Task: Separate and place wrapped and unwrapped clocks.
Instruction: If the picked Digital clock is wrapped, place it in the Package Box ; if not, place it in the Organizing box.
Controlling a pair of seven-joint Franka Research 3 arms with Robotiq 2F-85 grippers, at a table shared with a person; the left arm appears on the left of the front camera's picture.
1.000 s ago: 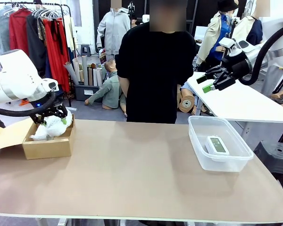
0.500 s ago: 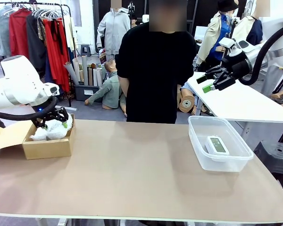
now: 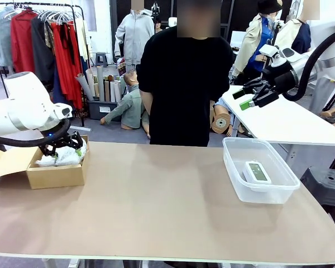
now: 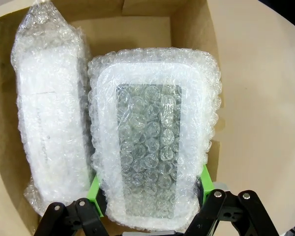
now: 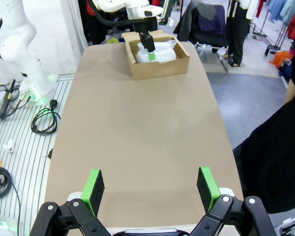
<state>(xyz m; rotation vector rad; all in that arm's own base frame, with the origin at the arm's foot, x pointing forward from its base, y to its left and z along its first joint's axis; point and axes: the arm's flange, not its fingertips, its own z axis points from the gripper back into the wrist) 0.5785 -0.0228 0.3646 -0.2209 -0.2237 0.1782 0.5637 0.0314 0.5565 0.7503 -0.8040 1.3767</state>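
My left gripper (image 4: 148,194) is shut on a wrapped clock (image 4: 152,132), its green pads pressing both long sides of the bubble-wrapped block, low inside the cardboard box (image 4: 187,24). A second wrapped clock (image 4: 51,113) lies beside it in the box. In the front view the left gripper (image 3: 62,143) sits in the box (image 3: 56,174) at the table's far left. The unwrapped clock (image 3: 257,171), white with a grey-green screen, lies in the clear plastic bin (image 3: 234,178) at the right. My right gripper (image 3: 251,96) hangs open and empty high above that bin; its own view shows its jaws (image 5: 150,189) spread wide.
A person in black (image 3: 184,78) stands at the far edge of the table with hands behind the back. The brown tabletop (image 3: 156,206) stretches between box and bin. The box's open flap (image 3: 8,159) sticks out to the left.
My left arm has lowered the wrapped clock deeper into the cardboard box. The right arm has not moved.
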